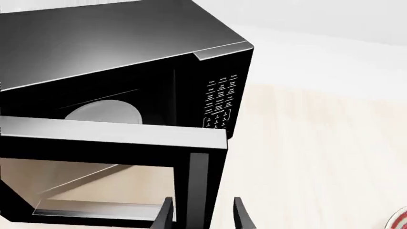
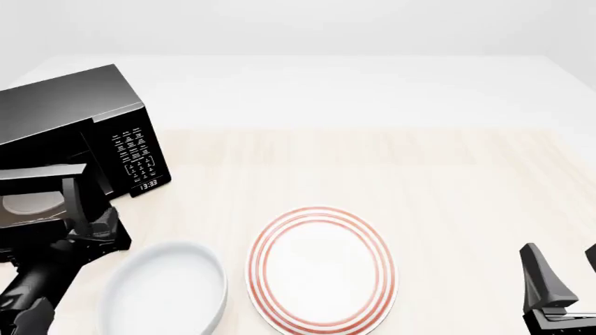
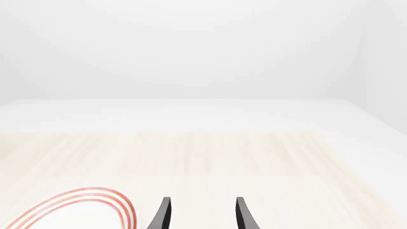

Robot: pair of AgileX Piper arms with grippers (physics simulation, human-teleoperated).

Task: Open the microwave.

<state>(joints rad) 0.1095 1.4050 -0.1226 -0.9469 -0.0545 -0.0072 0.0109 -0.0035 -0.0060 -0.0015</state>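
Observation:
The black microwave (image 2: 65, 112) stands at the table's far left, and its door (image 1: 108, 138) is swung partway out. The white turntable (image 1: 105, 112) shows inside the cavity, with the keypad (image 1: 219, 102) to its right. My left gripper (image 1: 203, 214) is open and straddles the door's vertical bar handle (image 1: 198, 181), one finger on each side. In the front view the left gripper (image 2: 91, 222) sits at the door's free edge. My right gripper (image 2: 565, 269) is open with nothing in it at the near right, far from the microwave.
A white bowl (image 2: 163, 289) lies just right of the left arm, near the table's front. A red-ringed plate (image 2: 322, 269) sits at the middle front, between the arms. Light wood tabletop (image 2: 391, 167) stretches behind them.

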